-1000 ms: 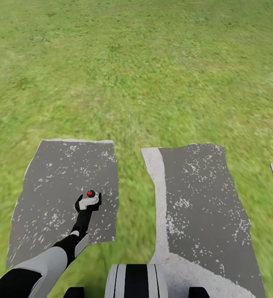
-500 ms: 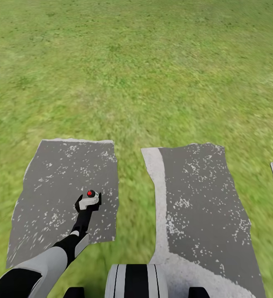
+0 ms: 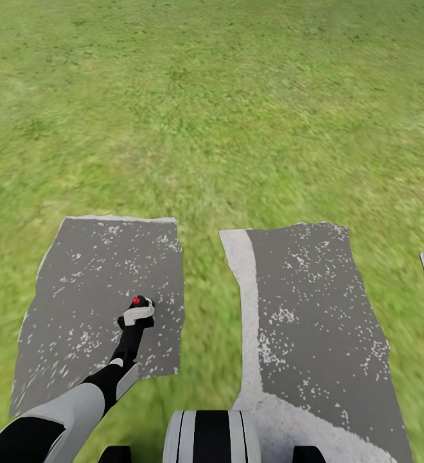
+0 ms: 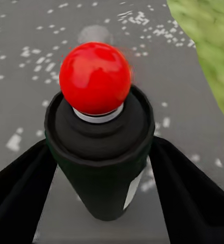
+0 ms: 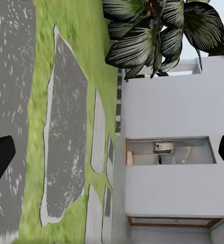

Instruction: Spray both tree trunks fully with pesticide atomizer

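While extended, left claw (image 3: 137, 315) grips pesticide atomizer (image 4: 99, 152).

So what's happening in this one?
The robot stands at the edge of a lawn with grey paving slabs underfoot. Its left gripper is low over one slab, with the atomizer between its fingers; the spot on the atomizer's head is red. The right gripper is open and holds nothing, pointing toward a white building and a palm. The leaves of a tree are in sight.
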